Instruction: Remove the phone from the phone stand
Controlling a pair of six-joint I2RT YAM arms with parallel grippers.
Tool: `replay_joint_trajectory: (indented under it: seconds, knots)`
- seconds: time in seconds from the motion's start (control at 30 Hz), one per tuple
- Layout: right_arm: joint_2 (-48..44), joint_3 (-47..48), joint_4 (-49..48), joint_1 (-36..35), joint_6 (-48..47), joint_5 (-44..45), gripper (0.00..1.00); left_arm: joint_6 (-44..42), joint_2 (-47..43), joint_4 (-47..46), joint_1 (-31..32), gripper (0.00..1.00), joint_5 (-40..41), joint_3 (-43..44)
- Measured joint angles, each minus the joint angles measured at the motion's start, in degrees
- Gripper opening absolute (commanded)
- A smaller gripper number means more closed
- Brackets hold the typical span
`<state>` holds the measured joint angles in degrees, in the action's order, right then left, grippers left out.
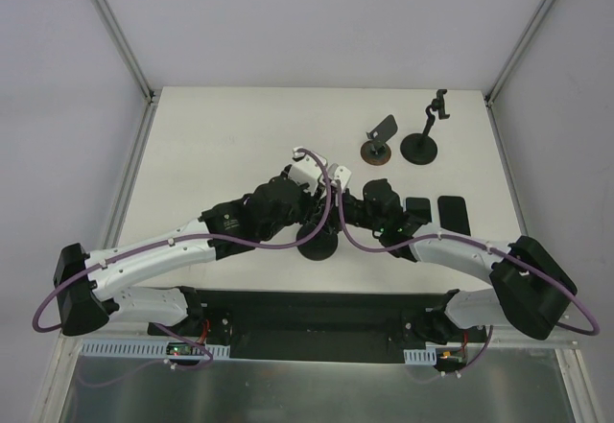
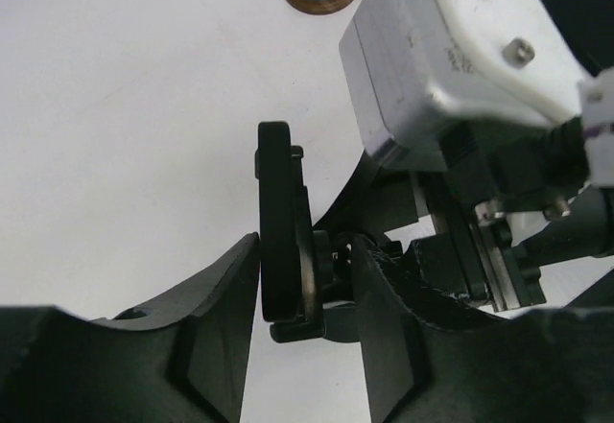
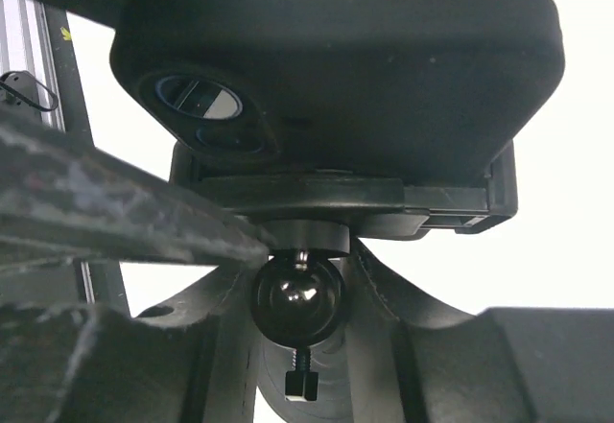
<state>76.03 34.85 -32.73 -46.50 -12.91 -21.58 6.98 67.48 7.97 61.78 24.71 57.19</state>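
From above, the white table [image 1: 221,154] shows only the foot of the black round-based phone stand [image 1: 318,248] between the arms. Beyond it are a copper-based stand [image 1: 376,151] and a black pole stand [image 1: 420,145], and to its right lie two flat black phones [image 1: 453,214]. Only the wrist views show the black-cased phone [image 3: 384,68] — seated in that stand's clamp cradle [image 3: 345,198]. The left gripper [image 2: 305,250] narrowly straddles phone and cradle; the right gripper [image 3: 299,284] flanks the glossy ball joint [image 3: 297,296] — whether either presses, we cannot tell.
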Motion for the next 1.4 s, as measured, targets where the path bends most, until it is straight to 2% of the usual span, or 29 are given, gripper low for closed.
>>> replay_joint_trajectory:
  seconds: [0.27, 0.43, 0.53, 0.57, 0.63, 0.7, 1.03, 1.4]
  knots:
    - [-0.5, -1.3, -1.5, -0.2, -0.7, -0.3, 0.01, 1.6, 0.0, -2.6, -1.0, 0.47, -0.2, -1.5]
    - [-0.5, -2.0, -2.8, -0.3, -0.7, -0.3, 0.01, 2.7, 0.0, -4.2, -2.4, 0.41, -0.1, -3.2]
    - [-0.5, -2.1, -3.1, -0.3, -0.6, -0.3, 0.01, 3.1, 0.1, -5.2, -2.6, 0.31, 0.0, -3.9]
    - [-0.5, -2.1, -3.1, -0.3, -0.6, -0.3, 0.01, 3.2, 0.1, -5.8, -2.6, 0.23, 0.1, -4.3]
    - [-0.5, -2.1, -3.1, -0.3, -0.6, -0.3, 0.01, 3.8, 0.1, -6.8, -2.6, 0.14, 0.0, -4.7]
    - [-0.5, -2.2, -3.3, -0.3, -0.6, -0.2, 0.01, 3.3, 0.5, -7.5, -2.5, 0.00, -0.1, -4.7]
    - [-0.7, -3.6, -5.9, -0.1, 1.4, 2.5, 0.01, 2.4, 0.7, -8.7, -2.6, 0.00, -0.7, -5.1]
    - [-2.3, -5.9, -7.3, 1.1, 5.0, 3.0, 0.01, 5.3, 0.1, -7.9, -3.0, 0.00, -4.5, -5.3]
